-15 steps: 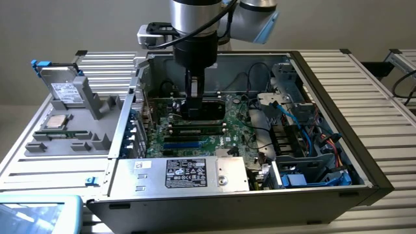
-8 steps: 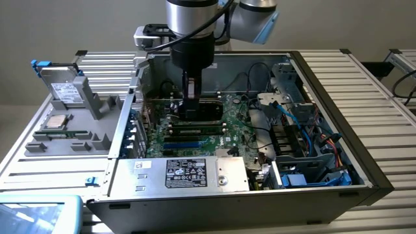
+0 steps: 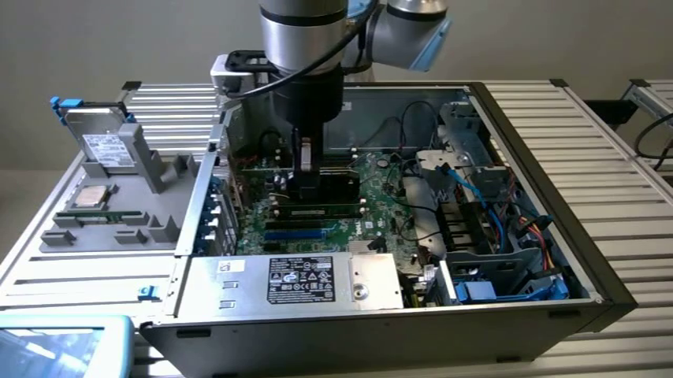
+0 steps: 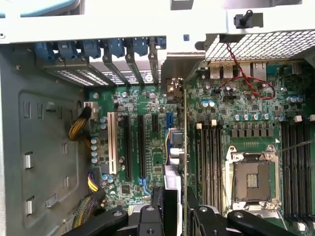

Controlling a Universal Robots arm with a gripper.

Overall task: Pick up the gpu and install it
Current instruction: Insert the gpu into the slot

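Note:
My gripper hangs straight down inside the open computer case, over the green motherboard. It is shut on the gpu, which stands on edge just above the board. In the wrist view the gpu runs edge-on away from the gripper, with one finger on each face. Its silver bracket end points toward the rear slot covers. Beside the card lie the black expansion slots and a white slot.
The bare CPU socket and memory slots lie on the card's other side. The power supply fills the case front, with blue cables and drive bays at the exterior view's right. A grey parts tray stands to the left.

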